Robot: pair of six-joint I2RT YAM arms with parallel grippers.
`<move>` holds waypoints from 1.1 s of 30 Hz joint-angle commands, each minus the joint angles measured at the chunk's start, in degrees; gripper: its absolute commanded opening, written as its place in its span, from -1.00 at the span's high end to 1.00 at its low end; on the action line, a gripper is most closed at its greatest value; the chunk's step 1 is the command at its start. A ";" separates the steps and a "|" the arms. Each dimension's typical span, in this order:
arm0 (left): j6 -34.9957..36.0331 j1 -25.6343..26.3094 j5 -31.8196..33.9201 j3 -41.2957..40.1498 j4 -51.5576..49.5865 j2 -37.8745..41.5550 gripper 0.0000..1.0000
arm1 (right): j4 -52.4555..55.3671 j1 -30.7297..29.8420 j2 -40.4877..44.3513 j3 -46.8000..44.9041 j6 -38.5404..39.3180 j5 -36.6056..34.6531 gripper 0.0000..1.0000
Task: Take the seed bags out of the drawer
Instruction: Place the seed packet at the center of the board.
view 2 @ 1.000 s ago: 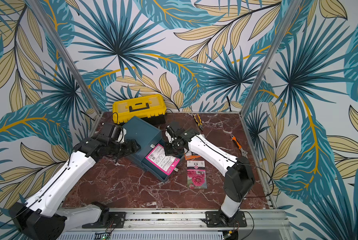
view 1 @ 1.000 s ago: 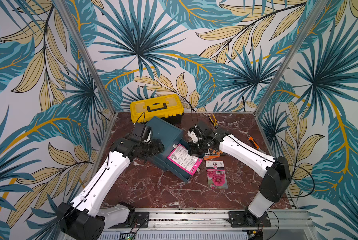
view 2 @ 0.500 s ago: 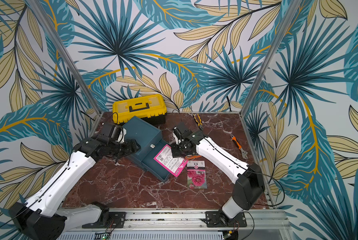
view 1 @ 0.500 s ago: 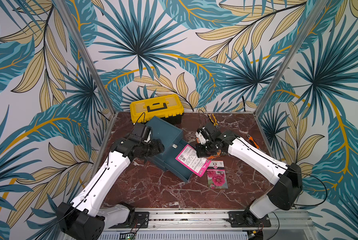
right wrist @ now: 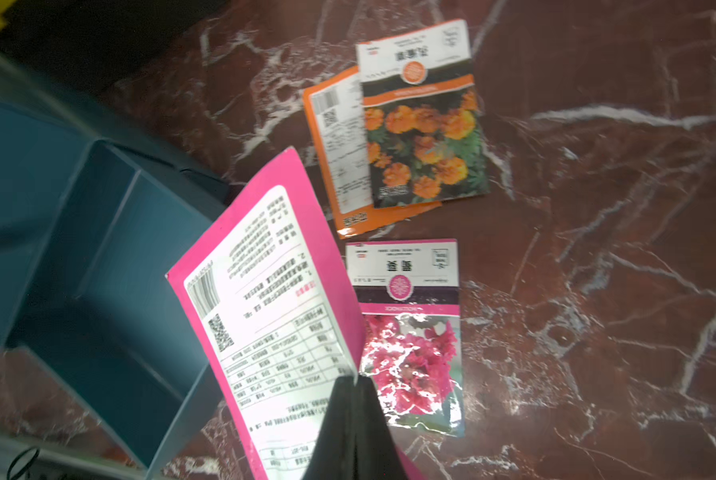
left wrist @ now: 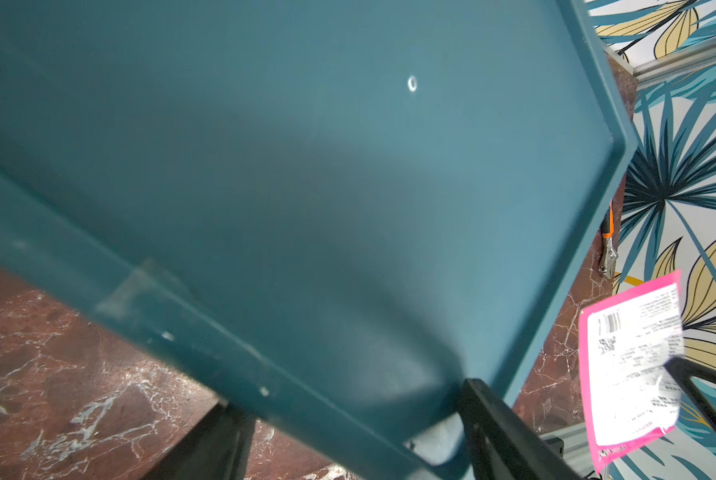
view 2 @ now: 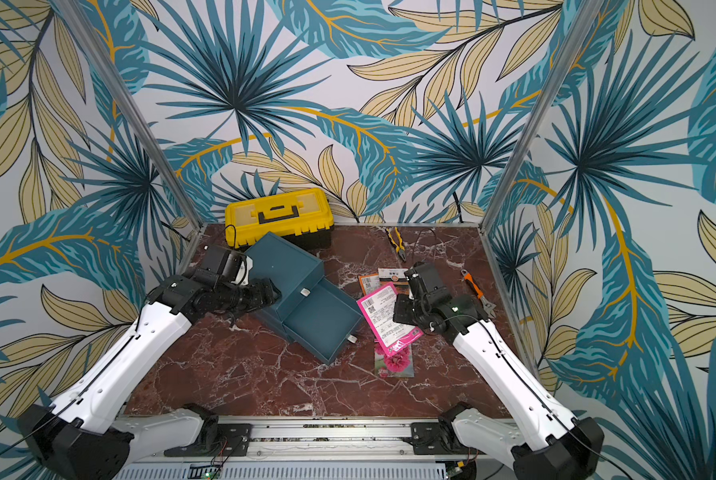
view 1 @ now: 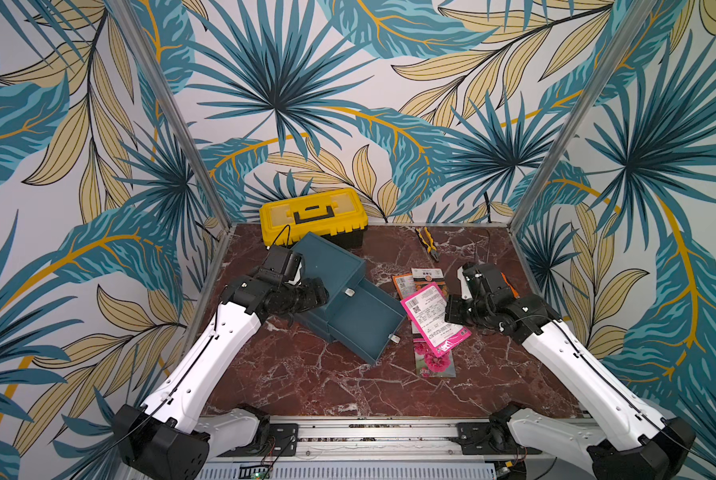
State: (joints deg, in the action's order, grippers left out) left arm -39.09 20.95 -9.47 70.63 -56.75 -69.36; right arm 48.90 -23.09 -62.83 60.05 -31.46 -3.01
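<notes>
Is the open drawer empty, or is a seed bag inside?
Empty: drawer shows only bare blue floor in both top views; right tool holds the magenta bag outside it.

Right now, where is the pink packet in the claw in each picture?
In a top view: the magenta seed bag, right of centre, beside the teal drawer unit.
In a top view: same spot.
Left wrist: beyond the unit's corner, against wallpaper.
Right wrist: mid-picture, label showing.
Shared landmark: the teal drawer unit.

Marble tabletop (view 1: 306, 382): toolbox (view 1: 312, 214), drawer cabinet (view 1: 331, 266), pliers (view 1: 428, 243), wrench (view 2: 477, 293), three seed bags (view 1: 435, 363).
</notes>
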 commanded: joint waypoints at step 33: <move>1.06 0.16 -0.72 -0.14 -1.05 -0.03 -0.62 | -16.74 1.91 -2.23 -24.41 -15.21 -5.16 0.12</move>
State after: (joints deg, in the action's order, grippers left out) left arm -38.98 20.95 -9.72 70.63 -56.73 -69.36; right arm 32.58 -21.37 -66.70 36.88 -45.84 -6.70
